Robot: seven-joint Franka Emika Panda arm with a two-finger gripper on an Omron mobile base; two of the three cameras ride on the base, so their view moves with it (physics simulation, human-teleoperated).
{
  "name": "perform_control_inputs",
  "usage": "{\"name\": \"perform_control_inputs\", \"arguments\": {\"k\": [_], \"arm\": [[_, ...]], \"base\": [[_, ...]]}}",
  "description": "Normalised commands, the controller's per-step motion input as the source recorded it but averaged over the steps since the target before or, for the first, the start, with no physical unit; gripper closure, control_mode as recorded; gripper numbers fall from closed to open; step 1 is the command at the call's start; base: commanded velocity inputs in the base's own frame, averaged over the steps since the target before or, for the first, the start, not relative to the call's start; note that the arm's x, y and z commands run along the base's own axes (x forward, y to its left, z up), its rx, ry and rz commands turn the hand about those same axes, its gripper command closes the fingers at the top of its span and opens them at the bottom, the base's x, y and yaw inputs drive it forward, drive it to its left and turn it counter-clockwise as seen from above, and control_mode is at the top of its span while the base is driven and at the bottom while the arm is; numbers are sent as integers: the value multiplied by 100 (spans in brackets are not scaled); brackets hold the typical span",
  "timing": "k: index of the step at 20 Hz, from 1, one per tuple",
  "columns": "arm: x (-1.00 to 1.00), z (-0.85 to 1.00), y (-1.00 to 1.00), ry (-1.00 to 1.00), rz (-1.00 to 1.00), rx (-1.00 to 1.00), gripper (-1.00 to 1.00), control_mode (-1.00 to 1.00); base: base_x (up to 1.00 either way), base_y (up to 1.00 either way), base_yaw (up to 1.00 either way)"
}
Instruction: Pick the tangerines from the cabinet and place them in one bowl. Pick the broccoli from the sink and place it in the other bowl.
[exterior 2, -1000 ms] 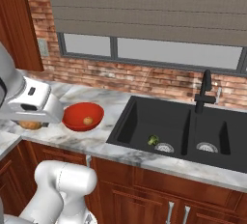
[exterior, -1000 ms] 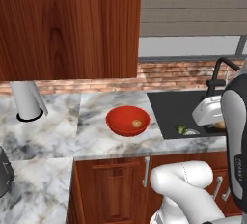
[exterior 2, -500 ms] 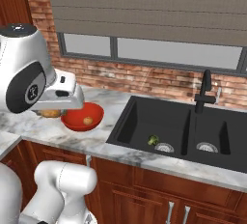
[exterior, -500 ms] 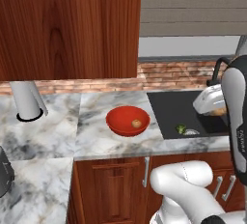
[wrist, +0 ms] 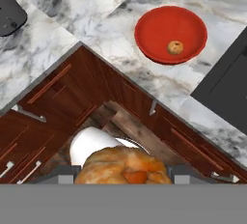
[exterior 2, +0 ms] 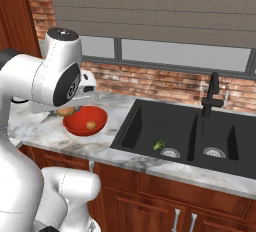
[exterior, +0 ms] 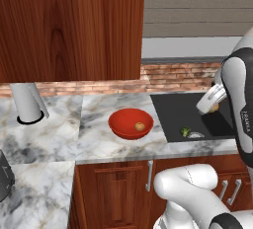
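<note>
Overhead at far left, reddish-brown cabinet [exterior: 71, 25] above the marble counter [exterior: 94, 139]. Right of centre on that counter, red bowl [exterior: 130, 123] with one small tan-brown item [exterior: 140, 126] lying inside, toward its right side. Further right, black sink [exterior 2: 190, 136] set into the counter, broccoli [exterior 2: 158, 145] on the floor of the left basin, just beside the silver drain [exterior 2: 171, 152]. Black faucet [exterior 2: 212, 94] upright behind the divider between basins. Raised above the counter's near edge, gripper [wrist: 123, 174] pinching a bread roll [wrist: 123, 166], fingers mostly hidden behind the roll. From the right base camera, same roll [exterior 2: 65, 111] tucked under the hand, just left of the bowl's rim and above it, not touching.
</note>
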Motion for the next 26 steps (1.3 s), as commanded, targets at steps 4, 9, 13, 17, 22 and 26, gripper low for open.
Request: {"name": "perform_control_inputs", "arguments": {"k": [4,9,13,17,22,26], "arm": [[58,-35,-1,-1,21,-6,100,-100],[33,-23,11,-4,11,-11,100,-100],[51,-15,30,-3,1,-12,100,-100],[39,-8,20,-8,0,-4,100,-100],[44,-19,4,-8,9,1,100,-100],[42,-28,0,-6,13,2,100,-100]], "base": [[0,0,0],[0,0,0],[0,0,0],[0,0,0],[0,0,0],[0,0,0]]}}
